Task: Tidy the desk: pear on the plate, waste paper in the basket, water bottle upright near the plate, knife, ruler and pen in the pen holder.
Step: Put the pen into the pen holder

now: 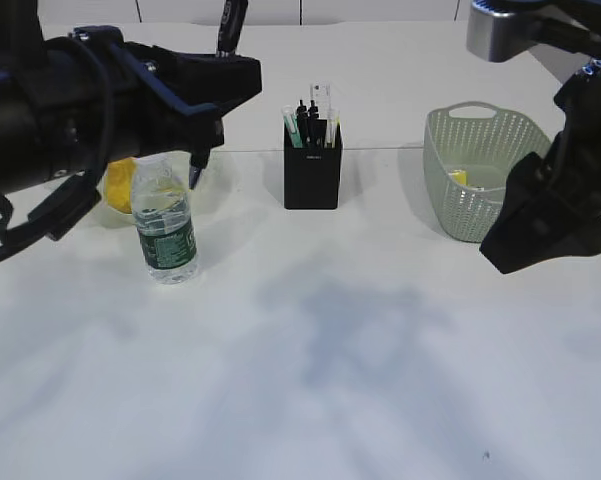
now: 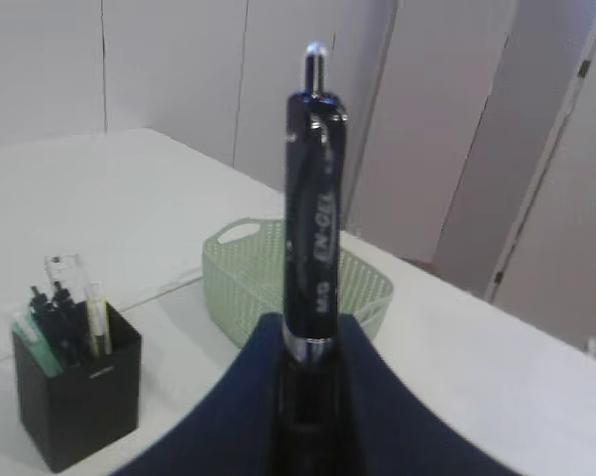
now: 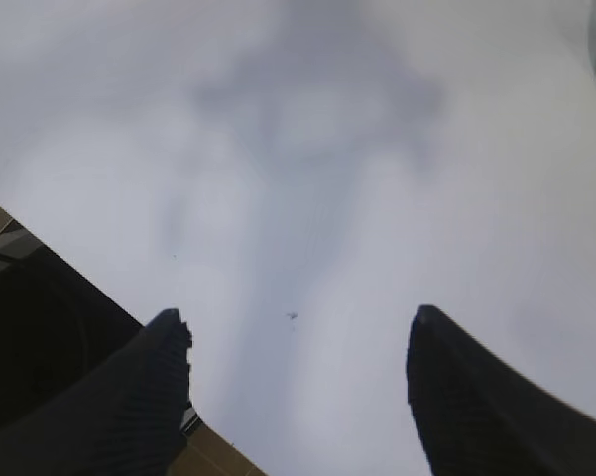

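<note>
Holding pen upright in left hand | pen holder lies rightward, near counter's far edge | right hand wide, empty

black pen holder, green basket

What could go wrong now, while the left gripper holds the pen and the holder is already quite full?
1. The pen holder is crowded with upright items, so the pen might catch on them and not slide in.
2. The left gripper grips the pen only around its middle; it might tilt or slip on contact.
3. The water bottle stands beneath the left arm and might get knocked over.
</note>
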Controlling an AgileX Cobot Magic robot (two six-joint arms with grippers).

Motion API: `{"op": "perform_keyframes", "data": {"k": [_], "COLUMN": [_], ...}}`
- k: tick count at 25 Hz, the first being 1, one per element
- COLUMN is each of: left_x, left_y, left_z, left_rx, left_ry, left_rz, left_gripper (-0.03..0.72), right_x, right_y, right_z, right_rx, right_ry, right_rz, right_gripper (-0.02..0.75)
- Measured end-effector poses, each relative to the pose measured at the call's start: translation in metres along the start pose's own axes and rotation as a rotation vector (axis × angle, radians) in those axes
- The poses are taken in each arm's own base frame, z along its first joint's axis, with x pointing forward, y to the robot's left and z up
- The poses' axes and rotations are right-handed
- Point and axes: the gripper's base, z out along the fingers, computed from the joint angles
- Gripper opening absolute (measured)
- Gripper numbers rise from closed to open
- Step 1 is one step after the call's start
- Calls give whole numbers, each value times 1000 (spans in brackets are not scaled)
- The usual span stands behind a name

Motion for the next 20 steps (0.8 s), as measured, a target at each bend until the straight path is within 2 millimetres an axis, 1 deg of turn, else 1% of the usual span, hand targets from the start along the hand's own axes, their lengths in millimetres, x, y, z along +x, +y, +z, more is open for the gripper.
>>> {"op": "perform_keyframes", "data": {"k": [3,6,14,18,20], "left_x": [3,6,7,7,7], "left_y": [-3,-6,-7,-7,-7], "left_z": [8,12,13,13,13], "left_rx": [63,127,148,148,149], "left_ry": [-57,-91,-94,-93,-93], "left_rz": [-74,-94,-112,-124,-128], "left_gripper": [59,59,59,59,59], "right_x": [0,-2,-15,-21,-24], "right_y": [0,0,4,10,15], "right_z": [-1,-1,-2,-4,-9], "right_rx": [2,2,-50,-118,-157], "right_ry": [-8,-33,-165,-240,-294], "right_rz": [4,11,43,40,37], "right_gripper": [508,508,508,508,508]}}
